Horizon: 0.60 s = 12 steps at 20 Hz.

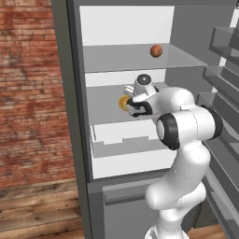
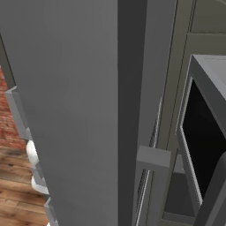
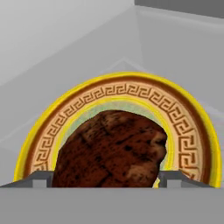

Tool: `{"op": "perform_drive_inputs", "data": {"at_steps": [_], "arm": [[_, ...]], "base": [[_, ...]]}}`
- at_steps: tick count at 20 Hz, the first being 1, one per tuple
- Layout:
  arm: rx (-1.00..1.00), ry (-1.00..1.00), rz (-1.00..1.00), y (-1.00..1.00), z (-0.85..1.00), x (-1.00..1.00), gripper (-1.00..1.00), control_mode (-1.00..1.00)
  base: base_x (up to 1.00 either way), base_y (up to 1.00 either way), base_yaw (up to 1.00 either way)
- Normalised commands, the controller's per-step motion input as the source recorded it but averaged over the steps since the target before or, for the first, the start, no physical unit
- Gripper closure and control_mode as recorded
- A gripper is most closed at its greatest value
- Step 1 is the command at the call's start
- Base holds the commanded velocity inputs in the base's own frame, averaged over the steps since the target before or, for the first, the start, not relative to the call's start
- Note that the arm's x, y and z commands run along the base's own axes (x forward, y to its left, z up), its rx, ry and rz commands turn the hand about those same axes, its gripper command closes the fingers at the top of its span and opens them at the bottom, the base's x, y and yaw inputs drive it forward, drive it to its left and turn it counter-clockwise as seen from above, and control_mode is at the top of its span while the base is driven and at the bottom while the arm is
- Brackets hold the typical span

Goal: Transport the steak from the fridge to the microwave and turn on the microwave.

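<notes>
While the tall grey fridge (image 1: pixel 70 140) stands open in the left base view, its white interior shows two flat shelves (image 1: pixel 140 60) one above the other and one pale drawer (image 1: pixel 126 149) beneath them. To its left runs one red brick wall (image 1: pixel 28 93) over a wooden plank floor (image 1: pixel 37 210). The white Franka arm (image 1: pixel 186 154) rises at the lower right of that view and reaches onto the lower shelf. In the right base view the fridge's open grey door takes up most of the picture, and one microwave (image 2: pixel 203 141) with a silver-framed dark window stands at the right edge.

On the lower shelf lies one round plate with a yellow rim and a brown key-pattern band (image 3: pixel 131 94); in the left base view only a sliver of its yellow edge shows just beside the hand. One dark reddish-brown lumpy steak (image 3: pixel 113 148) rests on this plate. In the hand view the two dark fingers (image 3: pixel 175 179) flank the steak, one on each side, with the gripper (image 3: pixel 105 181) spread around the meat; whether the tips touch it I cannot tell. One smooth orange-brown ball (image 1: pixel 156 51) sits on the upper shelf, well apart from the hand.
</notes>
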Motion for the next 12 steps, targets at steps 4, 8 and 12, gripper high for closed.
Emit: {"op": "perform_drive_inputs", "data": {"at_steps": [4,8,12], "arm": [[0.0,-0.04,0.0,0.0,0.17,-0.4,1.0,-1.0],[0.0,-0.01,0.0,0.0,0.18,-0.44,1.0,-1.0],[0.0,0.0,0.01,0.03,0.19,-0.49,1.0,-1.0]], "base": [[0.0,0.0,0.0],[0.0,0.0,0.0],[0.0,0.0,0.0]]}}
